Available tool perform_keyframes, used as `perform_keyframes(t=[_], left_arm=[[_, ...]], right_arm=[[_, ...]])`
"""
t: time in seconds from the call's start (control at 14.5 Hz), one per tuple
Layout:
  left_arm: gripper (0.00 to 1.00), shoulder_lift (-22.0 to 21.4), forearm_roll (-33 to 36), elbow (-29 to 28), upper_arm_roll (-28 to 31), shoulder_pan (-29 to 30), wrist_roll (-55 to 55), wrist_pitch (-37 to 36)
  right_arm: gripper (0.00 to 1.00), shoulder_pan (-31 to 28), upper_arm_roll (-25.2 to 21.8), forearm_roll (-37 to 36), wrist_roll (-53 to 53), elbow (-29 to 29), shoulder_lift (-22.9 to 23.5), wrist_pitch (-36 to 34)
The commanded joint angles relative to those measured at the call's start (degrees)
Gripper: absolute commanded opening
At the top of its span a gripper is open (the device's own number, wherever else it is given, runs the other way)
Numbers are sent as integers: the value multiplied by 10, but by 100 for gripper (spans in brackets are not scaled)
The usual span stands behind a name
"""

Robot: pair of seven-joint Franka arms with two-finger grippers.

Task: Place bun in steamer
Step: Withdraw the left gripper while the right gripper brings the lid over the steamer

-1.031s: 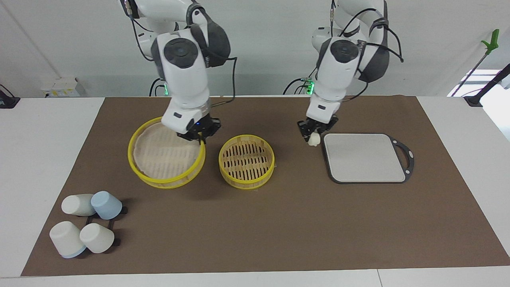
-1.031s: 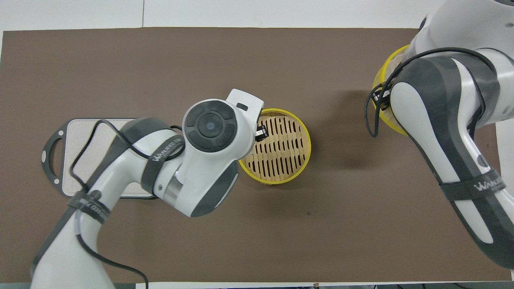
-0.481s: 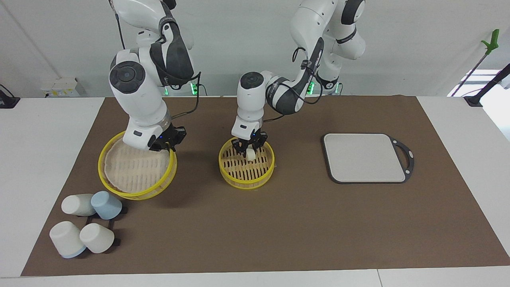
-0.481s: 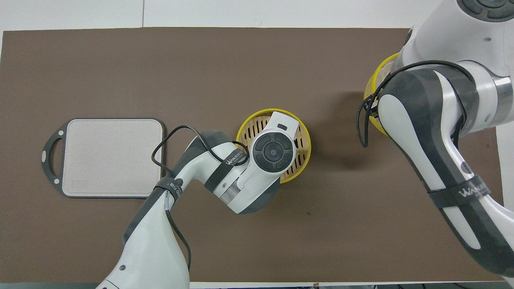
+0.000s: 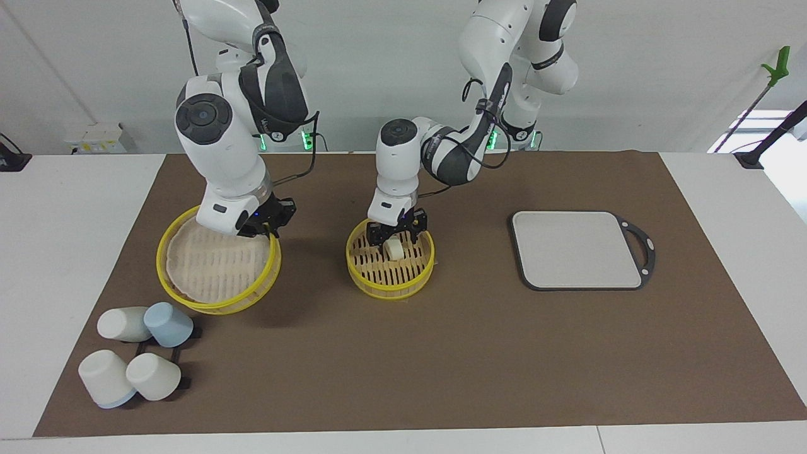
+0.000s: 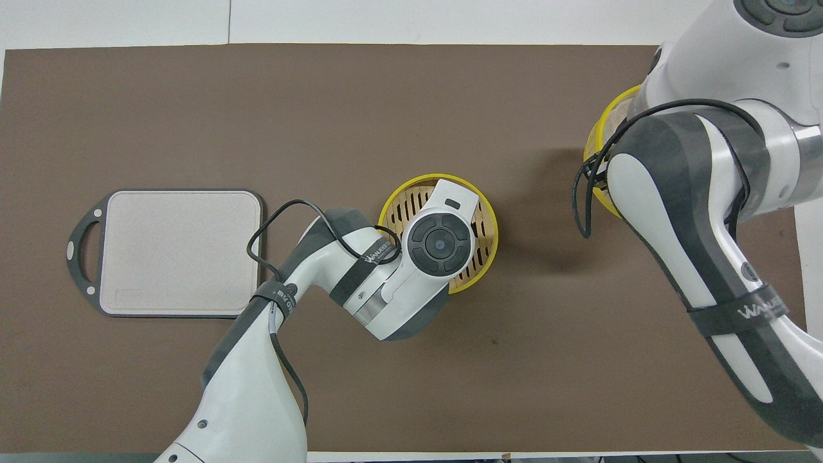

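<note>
The steamer (image 5: 389,290), a round yellow-rimmed slatted basket, stands mid-table; its rim also shows in the overhead view (image 6: 490,212). The small cream-white bun (image 5: 395,250) lies on its slatted floor. My left gripper (image 5: 396,234) hovers just over the bun inside the basket, fingers open on either side of it. In the overhead view the left arm hides the bun. My right gripper (image 5: 270,232) is shut on the rim of the yellow-rimmed lid (image 5: 214,268) and holds it tilted toward the right arm's end; part of the lid shows in the overhead view (image 6: 601,122).
A grey board with a black handle (image 5: 577,249) lies toward the left arm's end, also in the overhead view (image 6: 173,251). Several white and blue cups (image 5: 142,359) lie at the right arm's end, farther from the robots than the lid.
The left arm carried the bun from beside the board into the steamer, then opened and let it drop onto the slats. The right arm moved the lid away from the steamer.
</note>
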Motion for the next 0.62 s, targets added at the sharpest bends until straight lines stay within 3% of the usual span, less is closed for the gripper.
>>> perform_keyframes(t=[0.0,0.14,0.28,0.55], left_arm=[[100,-99,1,-14,-1,55,57,-114],[100,-150,-17,-13,-1,119,155,-190],[100,-186,-28,-13,-1,185,261,-241],[100,-219,-38,-9,-1,287,415,-288]], right_arm=[[9,15,3,4,46,-19,-18,25],[9,51,3,6,105,-19,-16,54],[9,115,3,32,235,-12,-8,78],[10,242,1,35,363,16,35,145]])
